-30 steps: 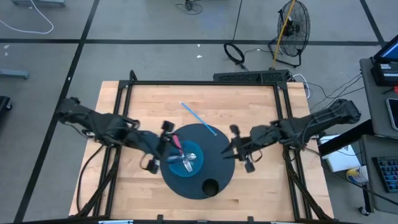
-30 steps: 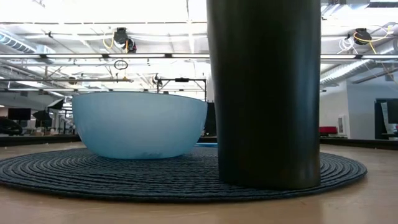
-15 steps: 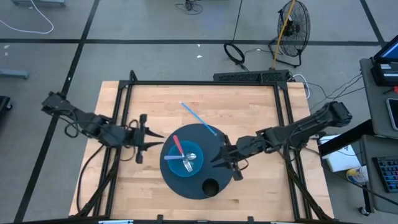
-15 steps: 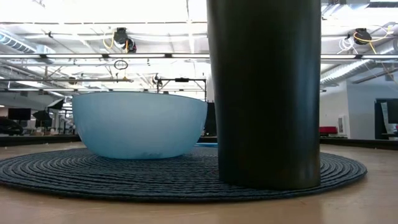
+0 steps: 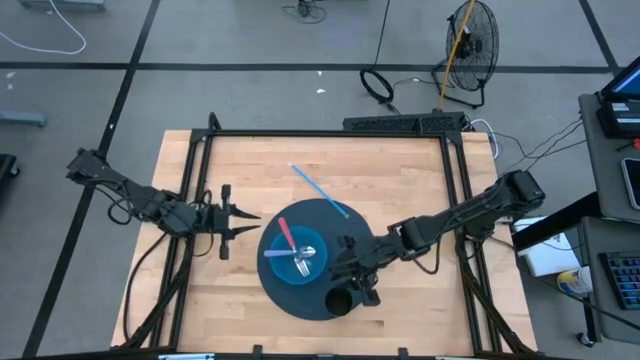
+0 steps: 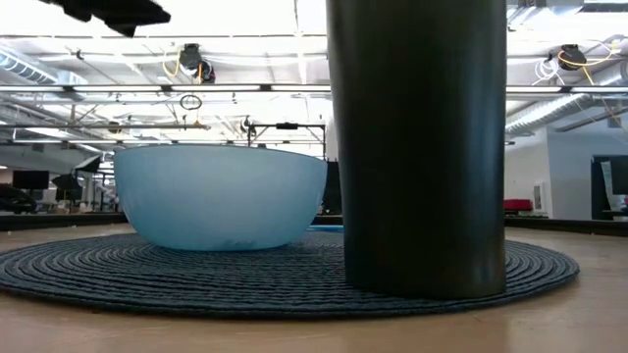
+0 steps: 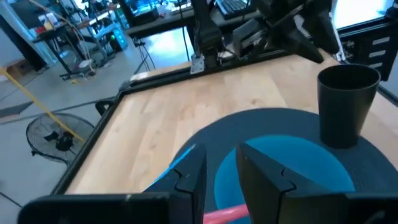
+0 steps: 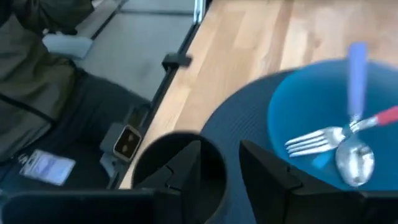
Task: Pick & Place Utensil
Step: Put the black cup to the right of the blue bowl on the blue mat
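Note:
A light blue bowl (image 5: pixel 297 256) stands on a round dark mat (image 5: pixel 318 212). A red-handled fork and a purple-handled spoon (image 5: pixel 308 252) lie in it. A black cup (image 5: pixel 338 301) stands on the mat's near part. A thin blue utensil (image 5: pixel 316 188) lies on the wood, its end on the mat's far edge. My left gripper (image 5: pixel 238 222) is open and empty, left of the mat. My right gripper (image 5: pixel 347 276) hovers open above the mat beside the cup (image 8: pixel 179 163), the bowl (image 8: pixel 323 118) past it.
The mat sits mid-table with bare wood (image 5: pixel 400 170) on its far, left and right sides. A black frame (image 5: pixel 455 170) runs along the table edges. In the low view the cup (image 6: pixel 417 147) stands close in front and the bowl (image 6: pixel 221 196) behind it.
My left gripper has drawn back from over the bowl toward the table's left edge, leaving the red-handled utensil lying in the bowl. My right gripper has moved from the mat's right edge toward the near edge and the cup, and its arm has stretched out over the mat.

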### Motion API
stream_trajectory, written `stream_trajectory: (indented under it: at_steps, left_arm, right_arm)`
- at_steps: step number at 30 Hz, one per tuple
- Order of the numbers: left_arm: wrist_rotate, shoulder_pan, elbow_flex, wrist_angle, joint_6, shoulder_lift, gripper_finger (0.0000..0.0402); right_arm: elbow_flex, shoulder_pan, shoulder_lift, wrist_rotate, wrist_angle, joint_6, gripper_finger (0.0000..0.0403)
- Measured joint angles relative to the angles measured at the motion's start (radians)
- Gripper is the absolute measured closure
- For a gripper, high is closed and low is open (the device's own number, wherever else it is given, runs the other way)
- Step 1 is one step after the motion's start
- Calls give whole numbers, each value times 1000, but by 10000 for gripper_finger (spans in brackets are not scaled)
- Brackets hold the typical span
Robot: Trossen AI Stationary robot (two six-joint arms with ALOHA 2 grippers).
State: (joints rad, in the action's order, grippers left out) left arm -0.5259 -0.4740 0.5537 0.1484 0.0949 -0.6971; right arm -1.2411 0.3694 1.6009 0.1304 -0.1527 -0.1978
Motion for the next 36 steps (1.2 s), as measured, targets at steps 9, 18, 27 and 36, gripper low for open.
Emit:
stream_trajectory:
  at_steps: [9,18,27,36]
  left_arm:
    - [-17,0,-56,-70,-15,-1,309]
    - [-17,-1,-56,-73,-15,-1,309]
    - [-17,-1,-57,-71,-12,-1,309]
    - [-16,-1,-56,-70,-10,-1,309]
  right_arm:
    - [-22,19,85,2,-51,-30,264]
    - [-26,11,82,-25,-67,-29,261]
    - [-25,3,83,-25,-99,-59,261]
    - [-24,-7,160,56,-63,-79,261]
